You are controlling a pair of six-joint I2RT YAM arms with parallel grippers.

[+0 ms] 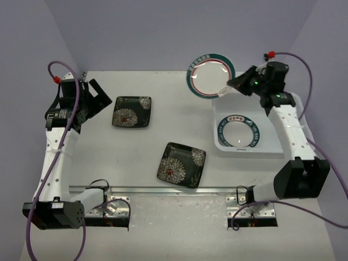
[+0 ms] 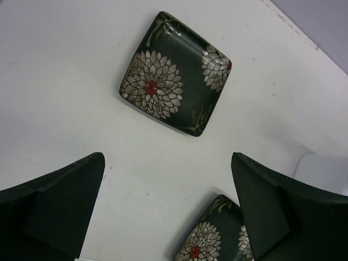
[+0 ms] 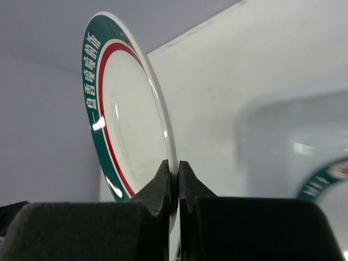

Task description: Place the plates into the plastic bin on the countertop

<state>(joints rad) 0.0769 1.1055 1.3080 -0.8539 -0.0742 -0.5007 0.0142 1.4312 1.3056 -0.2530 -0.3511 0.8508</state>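
My right gripper [image 1: 231,86] is shut on the rim of a round white plate with a teal and red rim [image 1: 211,75], holding it lifted and tilted just beyond the plastic bin's [image 1: 223,145] far left corner. In the right wrist view the plate [image 3: 125,119] stands edge-on between my fingertips [image 3: 175,168]. Inside the bin lies another round plate with a teal rim [image 1: 240,132]. Two square black flowered plates rest on the countertop [image 1: 136,157]: one at the back left [image 1: 131,112], one nearer the front [image 1: 181,164]. My left gripper [image 1: 97,100] hangs open just left of the back one [image 2: 176,76].
A metal rail [image 1: 174,190] runs along the countertop's front edge, between the two arm bases. Purple cables loop beside both arms. The walls close in behind and at both sides.
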